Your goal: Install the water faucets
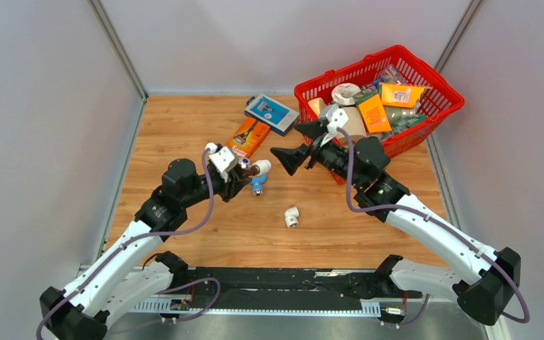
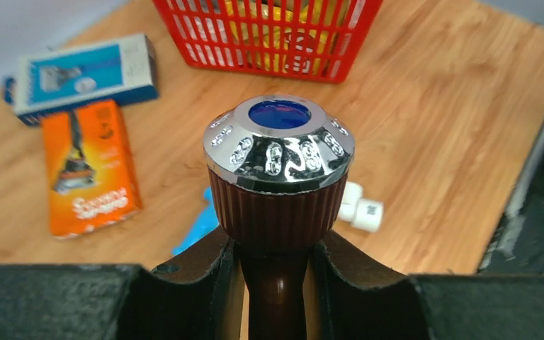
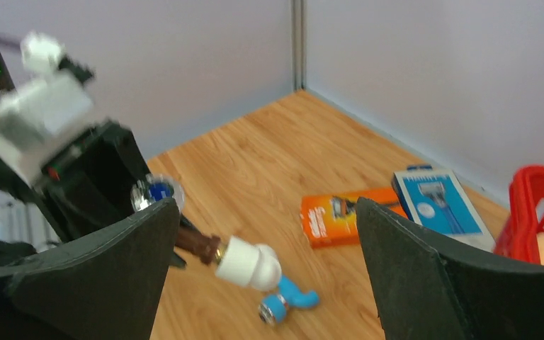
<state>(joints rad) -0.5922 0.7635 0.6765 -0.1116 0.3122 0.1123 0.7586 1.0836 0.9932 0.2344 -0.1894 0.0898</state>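
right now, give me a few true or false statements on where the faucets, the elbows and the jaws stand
1. The left jaws are shut on the brown faucet. True.
2. The right jaws hold the blue faucet. False: they stand open and empty, and the blue faucet lies on the table.
3. A white elbow sits on the brown faucet's end. True.
4. The second white elbow is in the red basket. False: it lies loose on the table, outside the basket.
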